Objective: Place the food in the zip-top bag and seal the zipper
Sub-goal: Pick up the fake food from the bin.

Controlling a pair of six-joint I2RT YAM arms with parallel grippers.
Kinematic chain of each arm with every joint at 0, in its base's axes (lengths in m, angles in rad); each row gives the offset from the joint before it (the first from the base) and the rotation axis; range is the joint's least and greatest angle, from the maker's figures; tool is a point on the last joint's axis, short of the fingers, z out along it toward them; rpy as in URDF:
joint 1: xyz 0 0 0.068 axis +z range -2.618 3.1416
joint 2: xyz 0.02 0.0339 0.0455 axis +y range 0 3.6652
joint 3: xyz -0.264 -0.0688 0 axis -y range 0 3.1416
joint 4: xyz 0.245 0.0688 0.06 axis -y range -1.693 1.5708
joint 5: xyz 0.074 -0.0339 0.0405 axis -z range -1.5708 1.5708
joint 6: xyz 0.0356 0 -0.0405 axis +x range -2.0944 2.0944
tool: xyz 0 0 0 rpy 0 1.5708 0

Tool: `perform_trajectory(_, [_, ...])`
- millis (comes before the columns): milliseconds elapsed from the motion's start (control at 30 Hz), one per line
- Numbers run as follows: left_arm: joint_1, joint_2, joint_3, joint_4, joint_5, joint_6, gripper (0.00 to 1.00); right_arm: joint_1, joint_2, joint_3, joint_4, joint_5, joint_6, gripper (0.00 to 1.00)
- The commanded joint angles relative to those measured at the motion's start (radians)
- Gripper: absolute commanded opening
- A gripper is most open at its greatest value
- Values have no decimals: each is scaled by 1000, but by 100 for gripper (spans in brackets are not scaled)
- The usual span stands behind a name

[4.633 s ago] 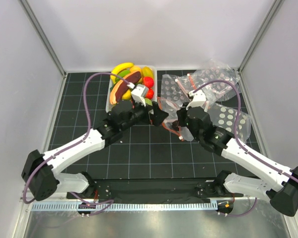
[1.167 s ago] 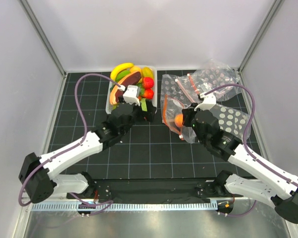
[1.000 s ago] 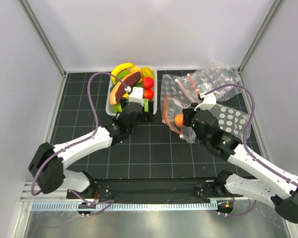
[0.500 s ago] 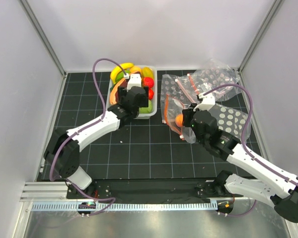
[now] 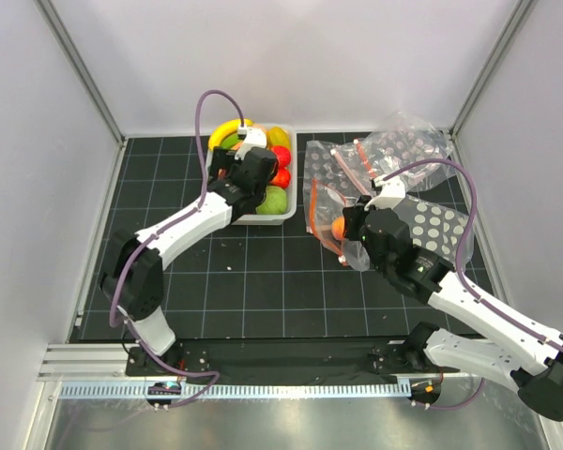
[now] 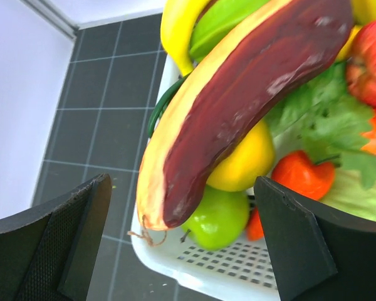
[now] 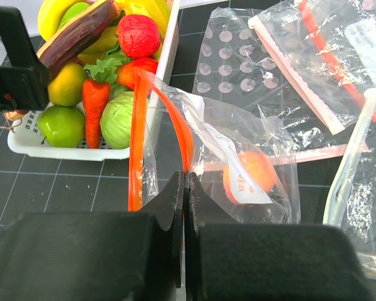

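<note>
From the top camera, we see the left gripper hanging right over the white tub, with the toy food heaped below and ahead of it. From here we cannot tell how wide its jaws stand. Across the table, the right gripper is at the near edge of the zip-top bag. The bag stands up just ahead of it, and an orange fruit is inside, right by the fingers. Spare dotted bags lie beyond and to that gripper's right.

On the left wrist camera, the jaws are spread wide and hold nothing. One finger stands at each side of the view. Straight ahead between them lies the brown-purple oblong, slanting across the top of the pile. A yellow banana curls behind it, and a green apple sits under its near end. Red and leafy green pieces lie off to the right.

On the right wrist camera, the two fingers are pressed together with no gap, pinching the bag's mouth edge. The orange-red zipper rises from the pinch and loops up to the left, so the mouth gapes open. The orange fruit sits in the bag just ahead and to the right. Left of the fingers, beside the bag, the tub shows a carrot and a green cabbage.
</note>
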Motion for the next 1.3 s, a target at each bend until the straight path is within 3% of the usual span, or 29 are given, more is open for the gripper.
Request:
perform_trajectory(0, [-1,23,17,-38,-70,47,100,2,-1,1,50,3,3,1])
perform_trajectory(633, [71,54,-69,-74,-71,17,97,2,0,0,50,-1,4,1])
perform_trajectory(733, [83,78,-67,-74,-59,15,92,2,2,0,50,0,3,1])
perform_trajectory(767, [90,81,-64,-74,-60,14,89,2,2,0,50,0,3,1])
perform_trajectory(867, [91,84,-52,-84,-64,14,65,2,0,0,50,-3,3,1])
perform_trajectory(900, [91,80,-53,-84,-53,12,51,2,0,-2,51,-3,4,1])
perform_trajectory(967, [90,65,-58,-77,-56,14,40,2,-1,-2,51,-6,3,1])
perform_trajectory(1000, [88,57,-58,-74,-54,15,27,2,-1,0,50,-6,4,1])
perform_trajectory(1033, [88,51,-61,-73,-56,15,21,2,-1,-2,51,-6,4,1])
perform_trajectory(1200, [39,-38,-95,-22,-129,44,0,2,-4,-2,53,-8,3,1])
perform_trajectory(1267, [18,-73,-112,-10,-123,43,0,2,-1,-2,53,-11,3,1])
